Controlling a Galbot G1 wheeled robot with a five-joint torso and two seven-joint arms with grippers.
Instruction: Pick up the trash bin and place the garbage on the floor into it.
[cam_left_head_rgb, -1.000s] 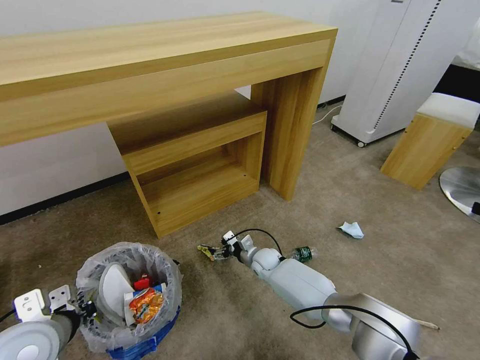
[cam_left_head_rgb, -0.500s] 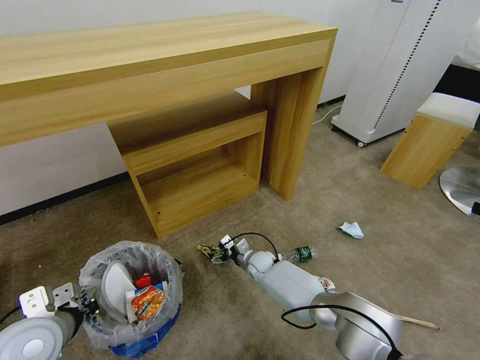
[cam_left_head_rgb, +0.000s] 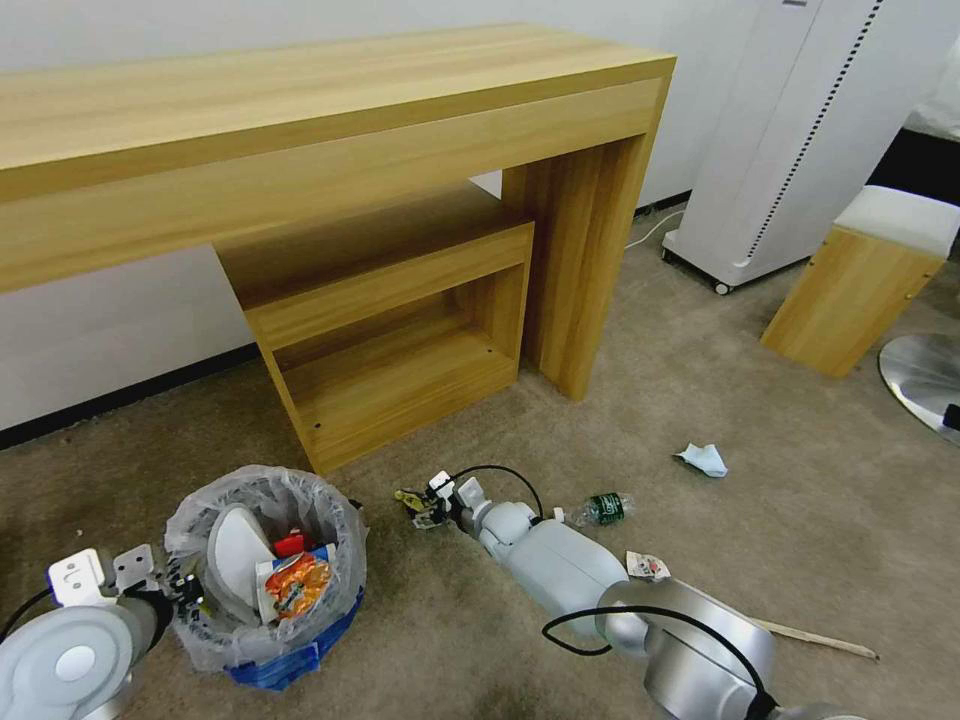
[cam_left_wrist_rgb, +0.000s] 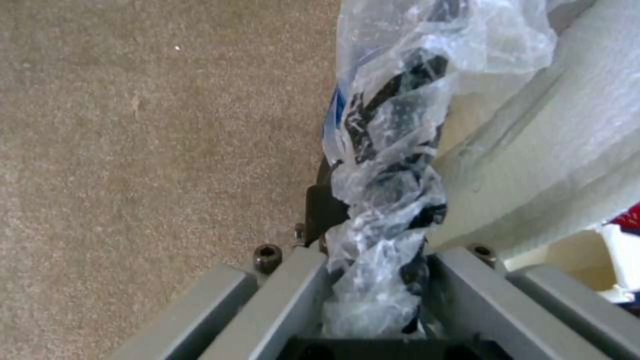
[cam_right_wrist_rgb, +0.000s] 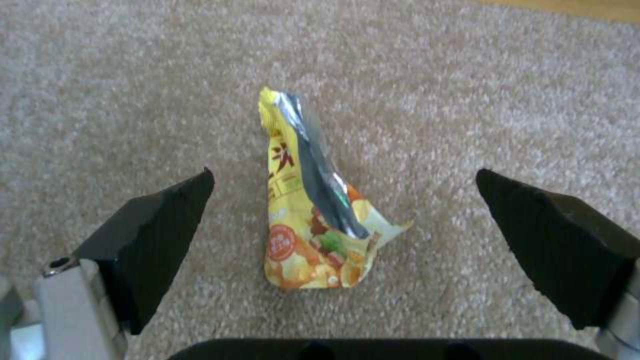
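The trash bin (cam_left_head_rgb: 300, 640), blue with a clear bag liner, stands on the beige floor (cam_left_head_rgb: 450, 630) at the lower left. It holds a white slipper (cam_left_head_rgb: 235, 555) and an orange wrapper (cam_left_head_rgb: 295, 585). My left gripper (cam_left_head_rgb: 185, 592) is shut on the bin's bagged black rim (cam_left_wrist_rgb: 400, 115). My right gripper (cam_left_head_rgb: 422, 505) hangs low and open, its fingers (cam_right_wrist_rgb: 153, 235) on either side of a yellow snack wrapper (cam_right_wrist_rgb: 310, 215) lying on the carpet. Other garbage lies to the right: a green-labelled bottle (cam_left_head_rgb: 600, 508), a red-white wrapper (cam_left_head_rgb: 648, 566), a tissue (cam_left_head_rgb: 703, 459) and a wooden stick (cam_left_head_rgb: 815, 638).
A wooden desk (cam_left_head_rgb: 330, 110) with a low open shelf unit (cam_left_head_rgb: 390, 320) stands just behind the wrapper. A white appliance (cam_left_head_rgb: 800, 140), a wooden stool (cam_left_head_rgb: 865, 280) and a metal chair base (cam_left_head_rgb: 925, 375) are at the right.
My right arm has reached a little further left, bringing its open gripper around the yellow wrapper and uncovering the red-white wrapper. The bin and left gripper have shifted slightly up.
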